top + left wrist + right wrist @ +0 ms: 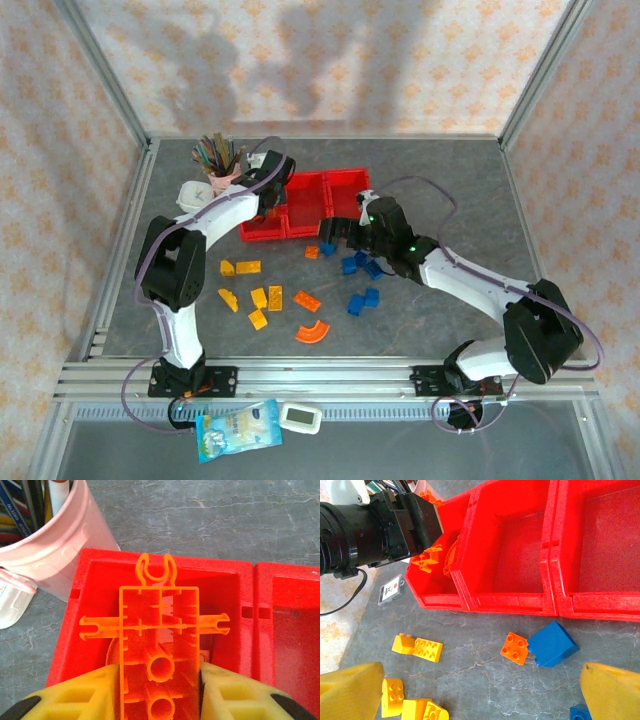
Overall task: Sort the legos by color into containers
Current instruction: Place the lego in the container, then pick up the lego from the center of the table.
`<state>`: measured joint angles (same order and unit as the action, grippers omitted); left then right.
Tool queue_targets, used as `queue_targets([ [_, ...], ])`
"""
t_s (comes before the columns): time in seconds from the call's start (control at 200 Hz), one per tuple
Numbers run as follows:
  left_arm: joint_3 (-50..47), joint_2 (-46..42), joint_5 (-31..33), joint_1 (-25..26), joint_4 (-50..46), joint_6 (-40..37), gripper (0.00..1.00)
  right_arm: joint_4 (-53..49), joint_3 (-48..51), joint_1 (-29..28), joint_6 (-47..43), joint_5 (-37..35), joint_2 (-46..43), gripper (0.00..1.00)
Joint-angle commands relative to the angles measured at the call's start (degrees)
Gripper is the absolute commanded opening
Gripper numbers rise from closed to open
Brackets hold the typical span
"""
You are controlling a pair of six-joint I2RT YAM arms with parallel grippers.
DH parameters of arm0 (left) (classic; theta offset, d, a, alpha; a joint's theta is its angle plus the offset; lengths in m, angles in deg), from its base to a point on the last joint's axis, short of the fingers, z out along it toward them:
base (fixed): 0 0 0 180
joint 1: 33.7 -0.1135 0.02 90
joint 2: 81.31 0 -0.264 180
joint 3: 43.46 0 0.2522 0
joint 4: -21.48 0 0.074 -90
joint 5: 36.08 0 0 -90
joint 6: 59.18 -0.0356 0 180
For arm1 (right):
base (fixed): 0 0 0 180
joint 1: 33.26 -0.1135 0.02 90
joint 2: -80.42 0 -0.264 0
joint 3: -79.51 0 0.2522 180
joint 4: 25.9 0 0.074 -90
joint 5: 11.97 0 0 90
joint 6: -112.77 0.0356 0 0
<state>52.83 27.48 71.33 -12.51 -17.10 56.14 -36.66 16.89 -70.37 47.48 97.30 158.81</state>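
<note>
Here, the orange brick (160, 630) sits between the left fingers (75, 697), above the leftmost bin (235, 580).

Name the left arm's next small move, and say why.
Probably open the left gripper and let go: it grips the orange lego, which hangs over the leftmost red bin, where another orange piece appears to lie.
</note>
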Motion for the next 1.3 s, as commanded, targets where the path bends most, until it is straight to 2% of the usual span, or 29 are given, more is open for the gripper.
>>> queue_targets([
  [0.0,2.44,0.15,0.91,-0.89,-3.25,-1.32,0.44,-0.26,-1.85,-0.25,-1.20,-1.69,-0.95,1.00],
  [0.13,3.45,-0.23,1.40,-1.04,-4.32,-1.99,0.50,-0.93,-2.11,0.14,-1.82,-1.78,-1.74,1.00],
  [0.235,5.18,-1.13,1.52,-1.06,-7.29,-1.56,0.51,-2.02,-2.13,0.92,-2.34,-1.57,-2.77,1.00],
  [0.43,0.84,-8.28,-3.51,0.36,-5.71,-0.11,0.53,-1.21,2.22,3.32,-1.33,0.13,-5.74,1.00],
  [0.756,-12.86,-17.94,-8.09,13.47,0.16,4.81,0.55,3.54,12.45,5.28,1.37,2.17,-7.99,1.00],
  [0.961,-19.14,-17.98,-10.36,18.19,4.01,7.98,0.56,5.57,15.26,5.55,1.83,1.85,-7.73,1.00],
  [1.296,-20.13,-10.33,-12.10,19.33,7.50,5.94,0.58,6.85,14.74,5.73,2.07,1.60,-6.74,1.00],
])
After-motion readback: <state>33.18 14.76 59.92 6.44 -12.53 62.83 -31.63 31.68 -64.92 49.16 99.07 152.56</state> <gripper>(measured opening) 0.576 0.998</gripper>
